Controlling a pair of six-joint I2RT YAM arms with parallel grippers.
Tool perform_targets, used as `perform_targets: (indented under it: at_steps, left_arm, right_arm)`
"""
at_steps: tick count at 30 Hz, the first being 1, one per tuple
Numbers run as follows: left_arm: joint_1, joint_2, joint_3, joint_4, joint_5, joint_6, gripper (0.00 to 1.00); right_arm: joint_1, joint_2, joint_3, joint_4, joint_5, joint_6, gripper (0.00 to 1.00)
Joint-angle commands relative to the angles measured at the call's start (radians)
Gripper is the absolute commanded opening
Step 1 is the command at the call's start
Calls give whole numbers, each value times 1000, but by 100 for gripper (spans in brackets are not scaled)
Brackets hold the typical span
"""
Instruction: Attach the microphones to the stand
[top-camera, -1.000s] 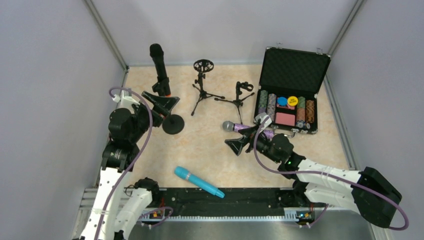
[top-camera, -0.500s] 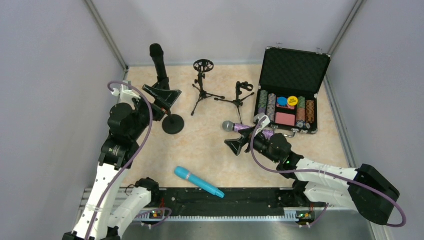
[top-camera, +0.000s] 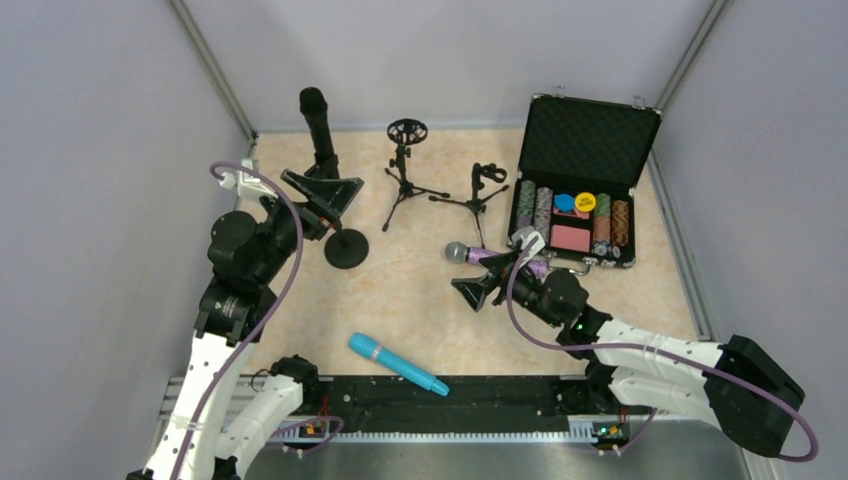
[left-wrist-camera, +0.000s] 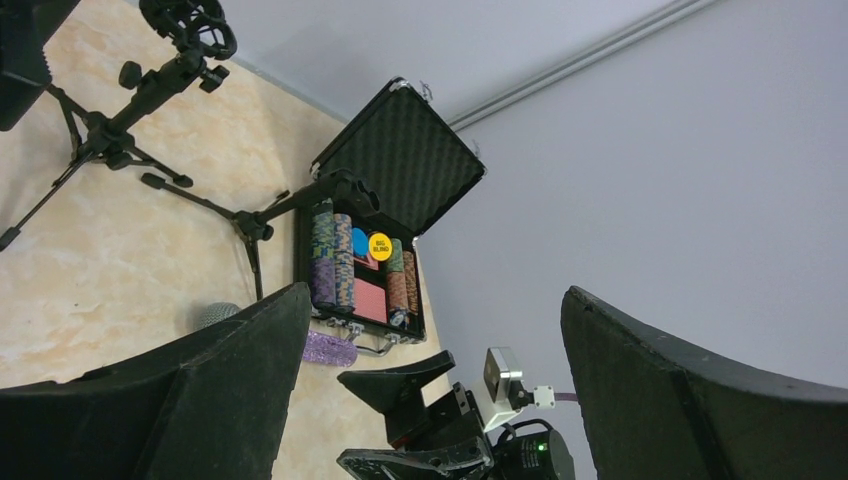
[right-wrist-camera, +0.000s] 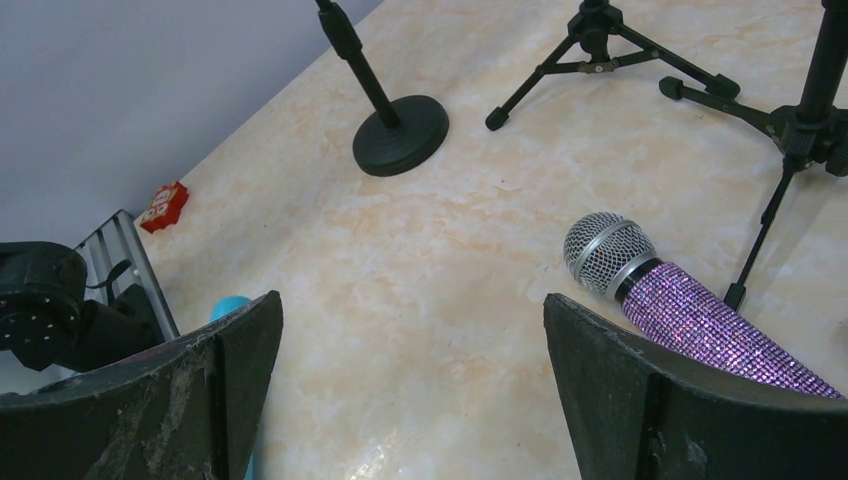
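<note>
from above, the purple glitter microphone (top-camera: 487, 256) lay flat just beside the spread right gripper (top-camera: 490, 277), grille to the left, well apart from the wide-open left gripper (top-camera: 325, 193) near the black microphone (top-camera: 318, 125) upright on its stand (top-camera: 346, 247). the left wrist view showed an open case (left-wrist-camera: 400, 160) holding rows of poker chips (left-wrist-camera: 345, 265). in the right wrist view the purple glitter microphone (right-wrist-camera: 700, 325) lay slantwise by the right-hand finger (right-wrist-camera: 690, 400), not between the two.

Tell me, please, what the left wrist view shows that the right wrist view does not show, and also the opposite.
Only the left wrist view: the open chip case with its rows of chips. Only the right wrist view: the foot of the round-base stand, a small red object near the wall, and one end of the cyan microphone. Both: the purple glitter microphone lying on the table, and the tripod stands.
</note>
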Motion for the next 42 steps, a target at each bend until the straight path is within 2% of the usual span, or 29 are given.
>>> perform_targets:
  at_steps: [1,12,17,24,30,35,38,42]
  left_arm:
    - [-2,-21,-14,81,37,34,99]
    - [-2,-71,-194,116,-17,177,99]
    - [-2,-118,-258,156,19,251,99]
    - [-2,-134,-272,196,88,339,99]
    - [-2,-82,-181,218,237,418,99]
    - [-2,31,-43,217,362,447,99]
    - [-3,117,49,194,420,450,99]
    - [-27,218,150,173,439,464,99]
  right_arm:
    - [9,-25,-9,30,12,-21,99]
    - [9,-9,39,-46,1,-51,99]
    - [9,-21,89,-123,-13,-77,99]
    - [9,-56,137,-178,16,-97,99]
    - [7,-55,227,-371,76,-100,99]
    - [5,-48,265,-449,74,-96,99]
    - [-29,-47,263,-461,32,-68,99]
    - [-131,-47,245,-448,-116,16,99]
